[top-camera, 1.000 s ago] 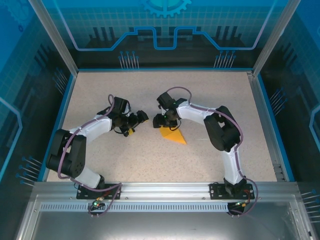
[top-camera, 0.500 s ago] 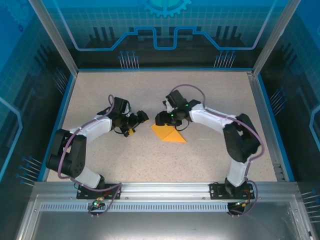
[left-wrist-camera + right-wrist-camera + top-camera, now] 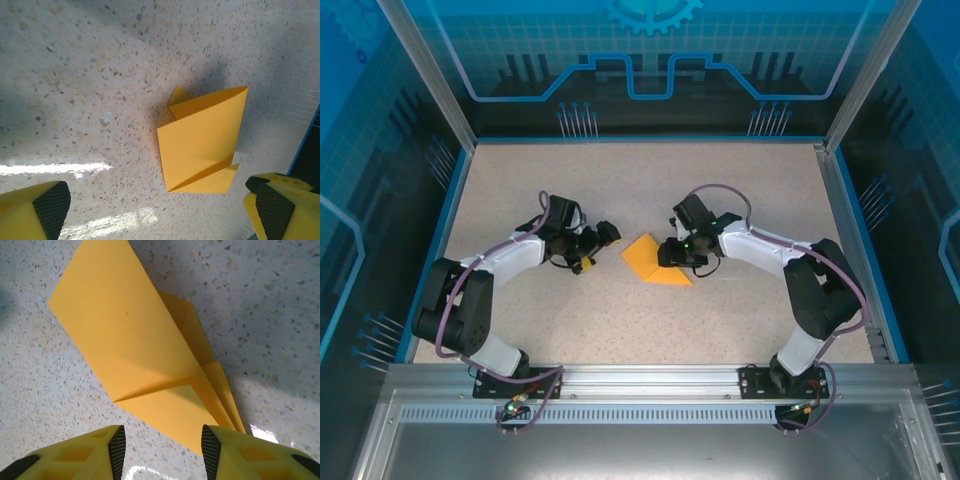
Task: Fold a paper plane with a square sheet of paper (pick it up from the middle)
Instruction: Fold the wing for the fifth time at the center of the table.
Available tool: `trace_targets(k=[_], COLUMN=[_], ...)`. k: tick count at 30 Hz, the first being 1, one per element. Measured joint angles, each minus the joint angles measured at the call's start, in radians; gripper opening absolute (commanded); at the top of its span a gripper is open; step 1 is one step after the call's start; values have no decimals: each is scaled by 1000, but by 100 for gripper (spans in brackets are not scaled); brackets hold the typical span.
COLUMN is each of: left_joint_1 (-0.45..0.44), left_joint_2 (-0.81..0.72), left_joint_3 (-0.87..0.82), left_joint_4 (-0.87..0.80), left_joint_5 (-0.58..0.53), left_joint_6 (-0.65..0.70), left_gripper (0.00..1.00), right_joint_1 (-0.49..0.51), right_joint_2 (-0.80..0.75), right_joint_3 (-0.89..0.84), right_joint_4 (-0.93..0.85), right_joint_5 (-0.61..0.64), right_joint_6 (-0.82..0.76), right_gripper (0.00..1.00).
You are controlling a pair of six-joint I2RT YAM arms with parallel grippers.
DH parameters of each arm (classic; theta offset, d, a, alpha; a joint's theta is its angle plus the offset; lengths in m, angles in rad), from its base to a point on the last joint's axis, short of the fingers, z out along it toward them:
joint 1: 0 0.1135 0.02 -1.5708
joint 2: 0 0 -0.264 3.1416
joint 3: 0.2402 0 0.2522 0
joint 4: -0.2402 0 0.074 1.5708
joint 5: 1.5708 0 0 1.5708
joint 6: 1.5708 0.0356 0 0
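Hovering the left gripper (image 3: 596, 249) over the table (image 3: 750, 180), left of its middle, with fingers spread fully wide and gripping nothing. Leaving the square sheet of paper (image 3: 653, 262), folded into a wedge with overlapping flaps, lying flat at the table's middle. Holding the right gripper (image 3: 162, 442) low, just right of that middle, with jaws standing partly apart over the sheet's pointed end and clamping nothing.

A: Was there any txt, label or no. to read?
B: No, nothing was readable. Back panel (image 3: 650, 60) had only a gear and line drawings, w/o letters.
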Motion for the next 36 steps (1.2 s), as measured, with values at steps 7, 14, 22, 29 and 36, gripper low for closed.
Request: trace_targets(k=[7, 14, 22, 29, 36], left_joint_1=[-45, -100, -159, -192, -217], left_joint_2=[13, 76, 142, 179, 209], left_joint_3=[-34, -35, -34, -13, -3], left_joint_4=[62, 134, 197, 227, 251], left_joint_5=[32, 73, 108, 116, 115], left_joint_6=[-71, -126, -174, -209, -253], left_gripper=[97, 88, 79, 74, 73], right_joint_1=[-8, -37, -74, -83, -126], right_joint_2=[80, 108, 134, 135, 135], right_joint_3=[8, 2, -26, -36, -83], right_joint_4=[57, 100, 133, 146, 222], right_joint_5=[-54, -76, -115, -129, -222], right_joint_6=[0, 17, 56, 76, 121], right_gripper=[44, 43, 42, 41, 41])
